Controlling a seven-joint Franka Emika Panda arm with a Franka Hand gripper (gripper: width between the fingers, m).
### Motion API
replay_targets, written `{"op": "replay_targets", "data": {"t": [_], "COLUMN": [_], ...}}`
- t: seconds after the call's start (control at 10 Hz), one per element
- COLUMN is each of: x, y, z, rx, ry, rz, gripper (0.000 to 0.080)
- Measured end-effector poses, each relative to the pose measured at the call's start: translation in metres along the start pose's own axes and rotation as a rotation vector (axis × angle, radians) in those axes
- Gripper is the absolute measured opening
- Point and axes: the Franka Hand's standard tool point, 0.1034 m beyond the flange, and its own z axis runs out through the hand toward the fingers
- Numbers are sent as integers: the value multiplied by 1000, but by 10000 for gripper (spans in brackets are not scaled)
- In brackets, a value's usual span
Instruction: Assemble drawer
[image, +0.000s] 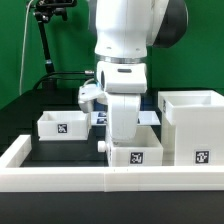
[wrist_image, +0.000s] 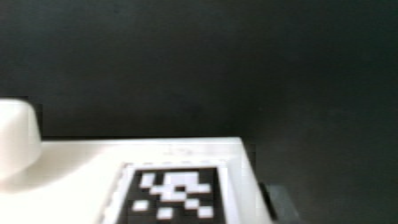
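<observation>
The drawer's large hollow shell (image: 193, 125) stands at the exterior view's right, with a tag on its front. One small tray (image: 60, 124) sits at the left. The second small tray (image: 136, 153) sits at the front centre, against the border wall. My gripper (image: 124, 140) hangs straight down over this tray's left rear part, and its fingertips are hidden behind the tray's wall. In the wrist view a white tagged surface (wrist_image: 173, 188) fills the lower part, very close. The fingers do not show clearly, so I cannot tell how the jaws stand.
A long low white border wall (image: 60, 170) runs along the front and up the left side. The table is black (wrist_image: 196, 70). A black stand with cables (image: 45, 40) rises at the back left. A rounded white shape (wrist_image: 15, 140) shows at the wrist view's edge.
</observation>
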Motion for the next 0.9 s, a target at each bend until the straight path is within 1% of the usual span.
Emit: {"op": "replay_targets", "data": {"t": [0.1,0.2,0.3,0.4,0.5,0.6,0.7,0.9], "x": [0,0,0,1,3,8,15,21], "y": [-1,1,0,-1,2,4,6,13], "z": [1,1,2,2,2,2,1,1], "rx": [-1,-29,-46,-37,-55,-62,-50,-49], "ry": [0,0,1,2,4,8,11,13], "rz": [1,2,3,20,31,59,85,99], "gripper": [42,42,42,42,42,42,42,42]}}
